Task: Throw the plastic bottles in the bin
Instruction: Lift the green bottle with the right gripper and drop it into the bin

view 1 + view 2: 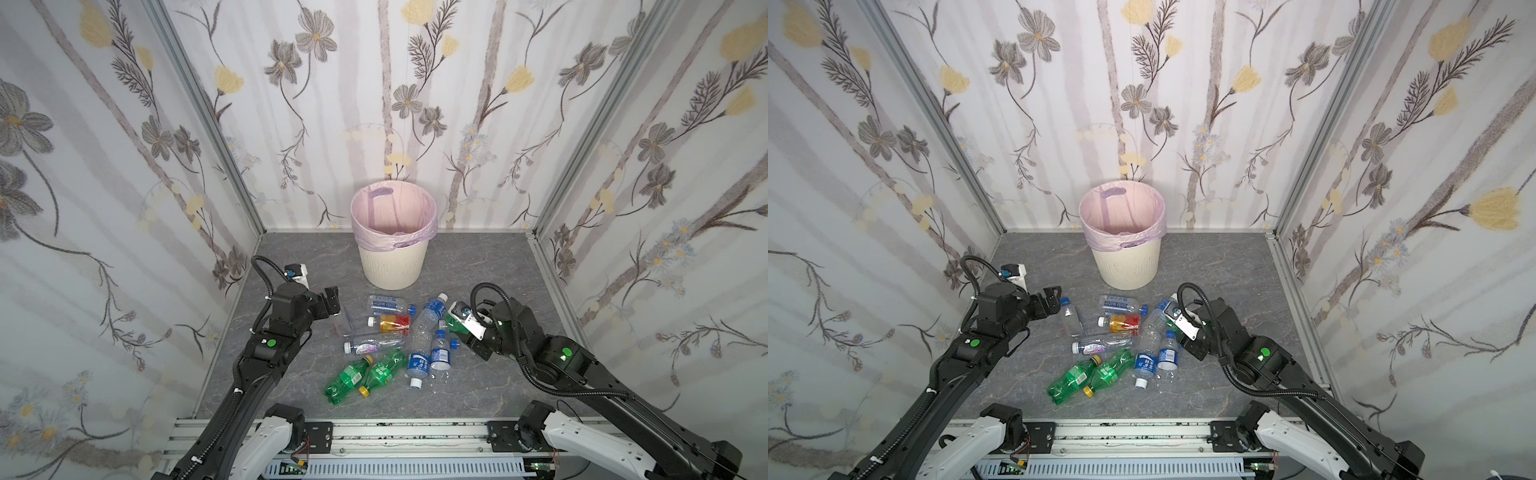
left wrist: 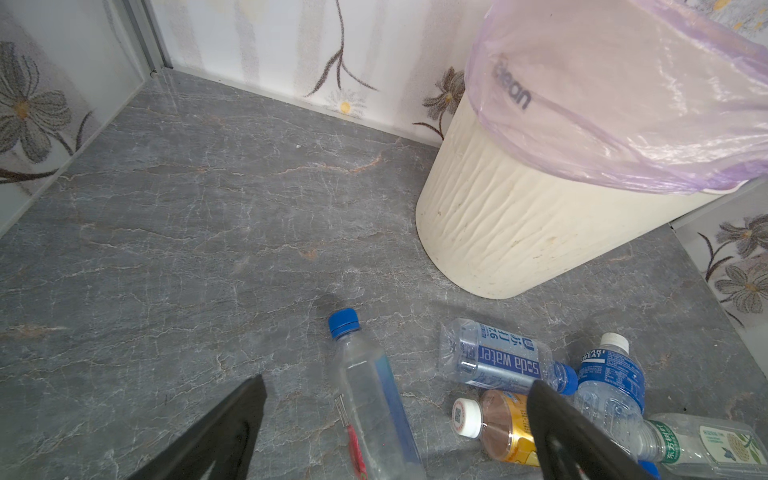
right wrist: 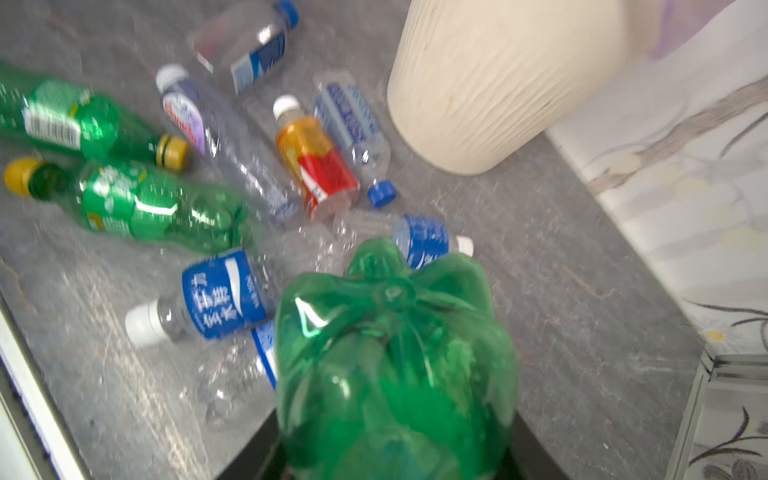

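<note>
Top views first: right arm has its catch, bin waiting.
In both top views the right gripper [image 1: 462, 329] sits low beside the bottle pile [image 1: 386, 345], elbow folded, clamped on a green bottle [image 1: 453, 323]; the bin [image 1: 392, 257] stands mid far edge of the surface [image 1: 478, 270]. Left wrist: left gripper [image 2: 395, 415] spread wide over a clear blue-capped bottle [image 2: 365, 395]. Right wrist: base leads, so lift high, clear the pink liner [image 3: 681, 29], then let go.
</note>
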Available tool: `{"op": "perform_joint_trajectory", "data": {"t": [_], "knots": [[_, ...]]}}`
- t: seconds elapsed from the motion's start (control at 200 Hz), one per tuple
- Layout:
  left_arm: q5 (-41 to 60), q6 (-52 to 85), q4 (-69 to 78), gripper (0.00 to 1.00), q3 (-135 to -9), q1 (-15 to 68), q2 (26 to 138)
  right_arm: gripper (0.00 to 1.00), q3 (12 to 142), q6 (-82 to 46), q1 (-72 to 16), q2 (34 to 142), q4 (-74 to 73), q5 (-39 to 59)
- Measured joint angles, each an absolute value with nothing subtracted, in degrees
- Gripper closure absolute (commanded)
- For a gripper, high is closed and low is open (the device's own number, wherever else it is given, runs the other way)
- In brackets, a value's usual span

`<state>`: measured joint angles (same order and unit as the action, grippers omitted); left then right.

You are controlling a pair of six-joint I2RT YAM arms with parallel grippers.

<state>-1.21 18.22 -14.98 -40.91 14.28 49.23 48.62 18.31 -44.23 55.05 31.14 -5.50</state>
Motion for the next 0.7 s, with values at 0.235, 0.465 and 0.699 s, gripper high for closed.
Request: {"op": "perform_joint_trajectory", "data": {"t": [0.235,0.465,0.699], "knots": [[-1.23,18.94,-15.0,0.0,-40.05,14.17,49.71,0.58,47.29,10.09,-44.18,47.99,13.06,-7.97],[-1.28,19.55,-15.05,0.0,-39.46,14.13,49.76,0.56,51.55,6.9,-44.18,52.6,1.02,-8.29],[-1.26,19.88,-15.03,0.0,-39.46,14.09,50.24,0.31,73.01,6.46,-41.45,75.72,-9.65,-7.86]]}}
